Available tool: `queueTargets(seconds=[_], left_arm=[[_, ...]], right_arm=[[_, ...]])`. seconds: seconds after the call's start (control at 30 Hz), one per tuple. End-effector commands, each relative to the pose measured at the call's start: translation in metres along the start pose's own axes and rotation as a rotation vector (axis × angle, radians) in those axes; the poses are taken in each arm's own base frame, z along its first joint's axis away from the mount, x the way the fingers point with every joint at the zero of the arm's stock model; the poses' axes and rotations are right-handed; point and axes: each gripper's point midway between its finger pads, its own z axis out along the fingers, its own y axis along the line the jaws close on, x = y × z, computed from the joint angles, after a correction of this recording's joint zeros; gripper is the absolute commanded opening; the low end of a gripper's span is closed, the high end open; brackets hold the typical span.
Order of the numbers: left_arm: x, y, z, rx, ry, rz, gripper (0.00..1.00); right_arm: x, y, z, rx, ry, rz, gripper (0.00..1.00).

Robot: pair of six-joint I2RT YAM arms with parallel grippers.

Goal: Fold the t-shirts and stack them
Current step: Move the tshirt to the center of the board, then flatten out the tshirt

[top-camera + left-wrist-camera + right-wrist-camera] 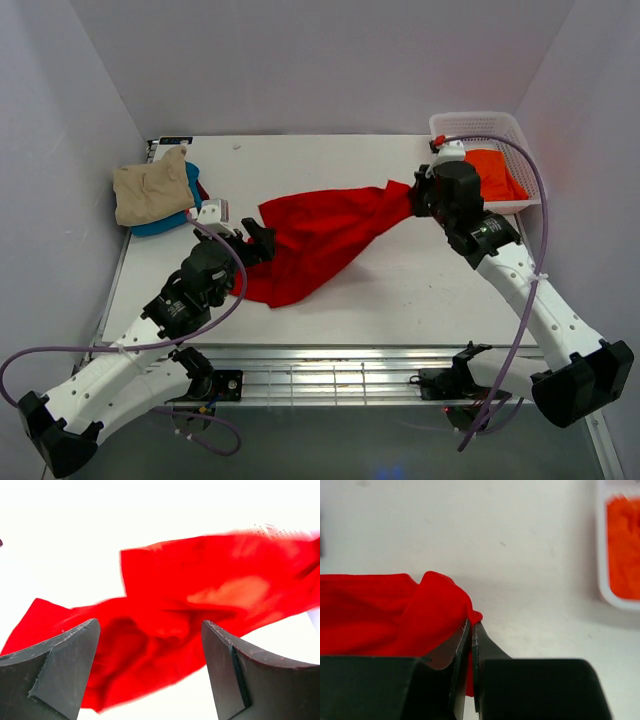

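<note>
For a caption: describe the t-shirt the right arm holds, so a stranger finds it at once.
Over the white table, the t-shirt stretches from the middle toward the far-right basket. It alone is bright red and pinched by the right fingers.

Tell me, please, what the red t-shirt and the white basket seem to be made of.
The red t-shirt looks like soft matte cloth, probably a cotton knit: it drapes, creases and bunches into folds. The white basket seems to be rigid plastic: thin lattice walls and a smooth, even rim.
</note>
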Motion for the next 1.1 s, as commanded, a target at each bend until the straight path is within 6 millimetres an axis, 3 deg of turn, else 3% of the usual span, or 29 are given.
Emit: queueTargets(seconds=[0.0, 0.07, 0.17, 0.2, 0.23, 0.33, 0.37, 0.4, 0.43, 0.47, 0.53, 0.57, 0.6, 0.67, 0.7, 0.73, 0.83, 0.87, 0.9, 0.97, 1.07], left_arm=[[0.007, 0.005, 0.001, -0.018, 0.019, 0.019, 0.93], [0.012, 0.007, 0.003, -0.033, 0.037, 0.028, 0.93], [0.019, 0.011, 0.007, -0.063, 0.060, 0.032, 0.93], [0.020, 0.011, 0.009, -0.071, 0.066, 0.036, 0.93], [0.019, 0.012, 0.009, -0.081, 0.062, 0.036, 0.93], [0.017, 0.020, 0.009, -0.127, 0.050, 0.030, 0.93], [0.017, 0.023, 0.009, -0.143, 0.053, 0.036, 0.93], [0.018, 0.025, 0.009, -0.154, 0.054, 0.037, 0.93], [0.018, 0.026, 0.010, -0.170, 0.056, 0.040, 0.93], [0.019, 0.030, 0.010, -0.192, 0.061, 0.047, 0.93], [0.020, 0.032, 0.011, -0.214, 0.067, 0.036, 0.93], [0.023, 0.036, 0.012, -0.235, 0.074, 0.039, 0.93], [0.025, 0.036, 0.012, -0.243, 0.077, 0.036, 0.93], [0.027, 0.038, 0.014, -0.254, 0.080, 0.023, 0.93], [0.027, 0.038, 0.014, -0.260, 0.077, 0.019, 0.93], [0.027, 0.038, 0.014, -0.258, 0.077, 0.019, 0.93], [0.027, 0.038, 0.013, -0.254, 0.078, 0.023, 0.93], [0.027, 0.038, 0.013, -0.251, 0.079, 0.029, 0.93], [0.025, 0.037, 0.012, -0.245, 0.076, 0.028, 0.93], [0.022, 0.036, 0.010, -0.239, 0.071, 0.030, 0.93], [0.018, 0.037, 0.007, -0.234, 0.057, 0.025, 0.93]], right_arm=[[0.028, -0.088, -0.018, 0.406, -0.025, 0.044, 0.08], [0.043, -0.118, -0.035, 0.561, -0.002, 0.040, 0.08], [0.064, -0.145, -0.054, 0.719, 0.038, 0.028, 0.09], [0.067, -0.146, -0.055, 0.725, 0.047, 0.021, 0.14], [0.070, -0.145, -0.054, 0.710, 0.059, 0.015, 0.35], [0.066, -0.106, -0.024, 0.439, 0.059, -0.035, 0.79], [0.070, -0.072, -0.011, 0.233, 0.082, -0.034, 0.80], [0.062, -0.051, -0.001, 0.120, 0.053, -0.035, 0.98], [0.071, -0.032, 0.011, 0.016, 0.089, -0.046, 0.98], [0.082, 0.011, 0.014, -0.186, 0.134, -0.064, 0.98], [0.104, 0.047, 0.036, -0.301, 0.230, -0.115, 0.98], [0.120, 0.080, 0.035, -0.401, 0.274, -0.193, 0.98], [0.139, 0.095, 0.053, -0.423, 0.341, -0.231, 0.94], [0.160, 0.126, 0.065, -0.457, 0.378, -0.322, 0.91], [0.151, 0.142, 0.076, -0.466, 0.355, -0.341, 0.90], [0.177, 0.146, 0.093, -0.449, 0.424, -0.364, 0.89], [0.185, 0.166, 0.130, -0.437, 0.434, -0.429, 0.85], [0.184, 0.163, 0.141, -0.393, 0.431, -0.441, 0.84], [0.199, 0.161, 0.154, -0.379, 0.466, -0.456, 0.83], [0.196, 0.164, 0.165, -0.363, 0.462, -0.472, 0.82], [0.209, 0.158, 0.177, -0.343, 0.469, -0.502, 0.82]])
